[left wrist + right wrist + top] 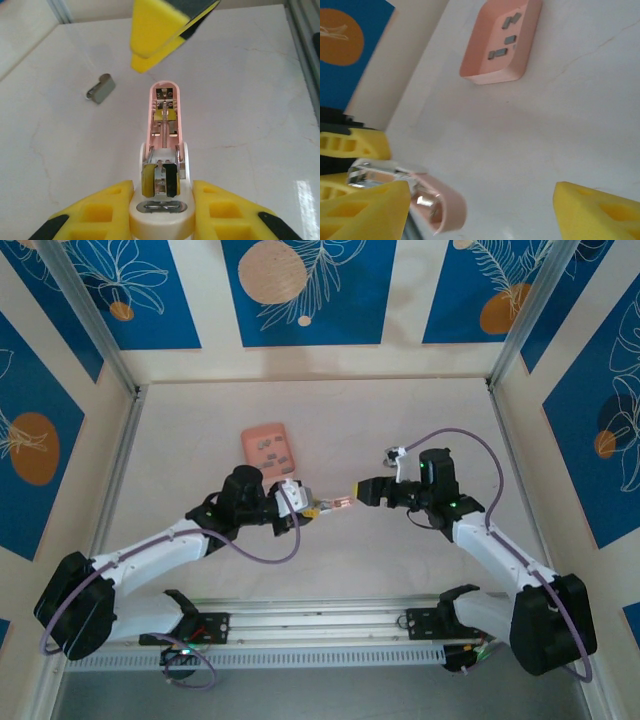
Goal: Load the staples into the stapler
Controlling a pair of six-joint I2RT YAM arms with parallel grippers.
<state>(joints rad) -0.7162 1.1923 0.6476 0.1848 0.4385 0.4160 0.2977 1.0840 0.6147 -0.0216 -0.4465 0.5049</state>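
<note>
Now | left gripper (300, 506) clamps stapler (165, 116) | right gripper (362, 490) jaws released, beside stapler tip

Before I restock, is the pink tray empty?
No, several grey staples lie in the pink tray.

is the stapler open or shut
Open: the stapler has its pink channel uncovered, spring and pusher exposed.

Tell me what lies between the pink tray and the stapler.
Nothing: bare table separates the tray from the stapler, clearest in the right wrist view.
</note>
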